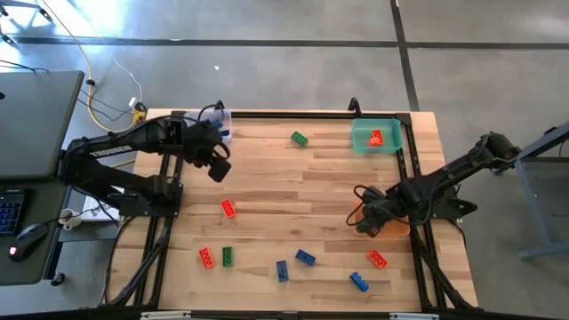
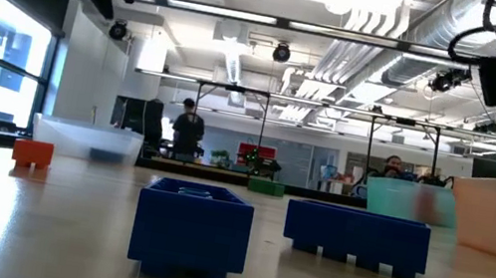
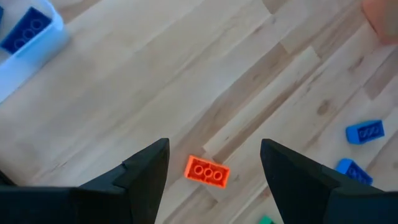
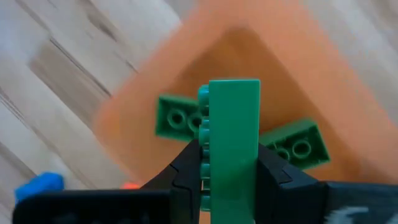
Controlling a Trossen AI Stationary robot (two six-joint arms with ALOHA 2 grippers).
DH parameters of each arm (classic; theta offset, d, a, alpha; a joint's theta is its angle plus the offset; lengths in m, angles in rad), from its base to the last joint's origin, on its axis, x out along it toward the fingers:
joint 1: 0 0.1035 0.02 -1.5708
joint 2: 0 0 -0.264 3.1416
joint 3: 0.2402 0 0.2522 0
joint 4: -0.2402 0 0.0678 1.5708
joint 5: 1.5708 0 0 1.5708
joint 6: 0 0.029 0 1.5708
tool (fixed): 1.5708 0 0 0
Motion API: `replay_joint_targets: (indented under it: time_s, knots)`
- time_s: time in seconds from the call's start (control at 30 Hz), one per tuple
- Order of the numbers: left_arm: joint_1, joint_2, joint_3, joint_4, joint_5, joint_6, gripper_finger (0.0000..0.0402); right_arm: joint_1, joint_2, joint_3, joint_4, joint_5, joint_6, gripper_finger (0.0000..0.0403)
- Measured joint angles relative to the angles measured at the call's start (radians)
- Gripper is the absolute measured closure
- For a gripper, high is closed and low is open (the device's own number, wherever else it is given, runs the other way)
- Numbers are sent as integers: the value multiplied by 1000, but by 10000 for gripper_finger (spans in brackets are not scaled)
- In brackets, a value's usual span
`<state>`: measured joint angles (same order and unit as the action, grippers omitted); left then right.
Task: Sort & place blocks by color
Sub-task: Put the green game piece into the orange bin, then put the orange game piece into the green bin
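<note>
At upper left of the high view the left gripper point(image 1: 218, 167) hangs with fingers apart above a red brick point(image 3: 207, 172). Loose blocks point(image 1: 305, 258) dot the lower centre of the wooden table point(image 1: 311, 178). At right, the right gripper point(image 1: 372, 222) pinches a green brick point(image 4: 234, 140) over the orange bin point(image 4: 323, 68). These bricks look light, stiff and slick; grasping across the long sides seems best.

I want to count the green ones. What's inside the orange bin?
Two green blocks lie in the orange bin. The right gripper holds a third green block above, hiding part of the floor.
</note>
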<state>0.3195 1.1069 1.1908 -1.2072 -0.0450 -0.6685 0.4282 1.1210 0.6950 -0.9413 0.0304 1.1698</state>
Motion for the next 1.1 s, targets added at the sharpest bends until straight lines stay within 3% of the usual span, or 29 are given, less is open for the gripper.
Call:
replay_joint_targets:
  time_s: [0.27,0.7,1.1]
  knots:
    - [-145,0,0,0,-55,-12,161,-1,1,-37,-8,-46,-31,331]
    - [-401,0,0,0,-53,1,161,-2,4,-37,-19,-60,-52,242]
    - [-625,0,0,-1,-7,272,161,-2,4,94,-31,42,-20,211]
